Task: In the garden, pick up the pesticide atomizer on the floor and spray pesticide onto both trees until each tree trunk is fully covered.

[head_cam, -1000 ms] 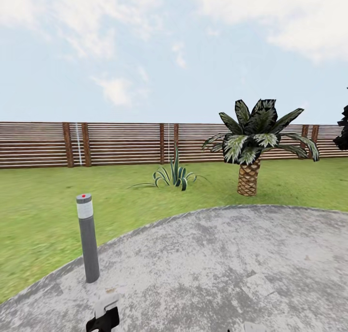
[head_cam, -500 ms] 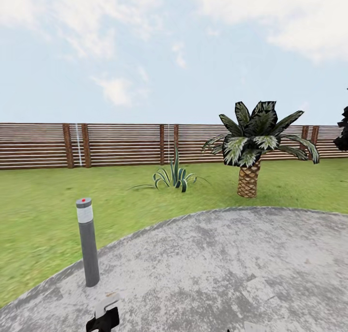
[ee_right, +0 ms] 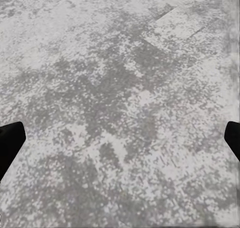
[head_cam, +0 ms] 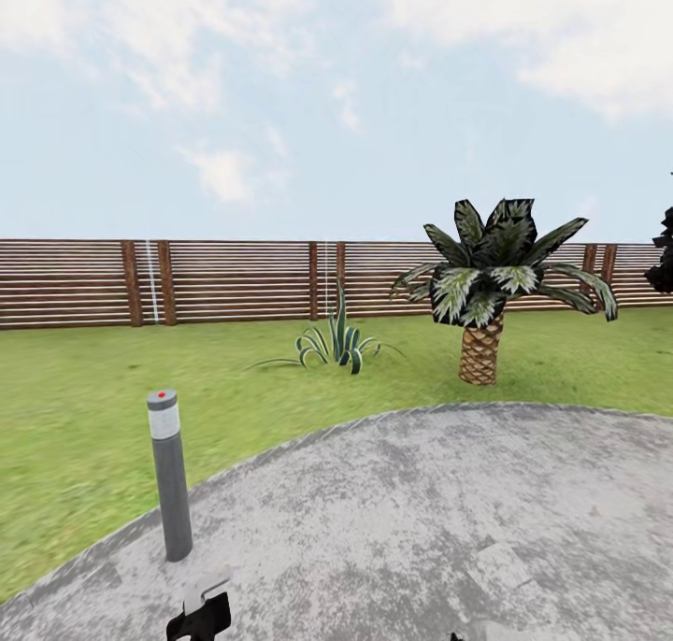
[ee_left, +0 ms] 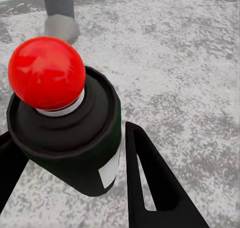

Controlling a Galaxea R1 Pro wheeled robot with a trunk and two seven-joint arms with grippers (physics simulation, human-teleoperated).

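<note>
Scanning left to right, you pass a grey bollard (head_cam: 169, 476) at the near left, a spiky plant (head_cam: 338, 340) and short palm (head_cam: 486, 291) on the lawn (head_cam: 75, 407). Your left gripper (ee_left: 70, 153) pinches a dark red-knobbed canister (ee_left: 65, 123), apparently the atomizer; the right gripper (ee_right: 120, 138) is spread, empty. The palm's trunk shows, so next turn toward the trees.

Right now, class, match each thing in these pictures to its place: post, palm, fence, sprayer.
Things:
1 post
2 palm
3 fence
4 sprayer

Places:
a behind the lawn
b in the left gripper
c on the grass
d at the edge of the grey paving

Pairs: 1-d, 2-c, 3-a, 4-b.
</note>
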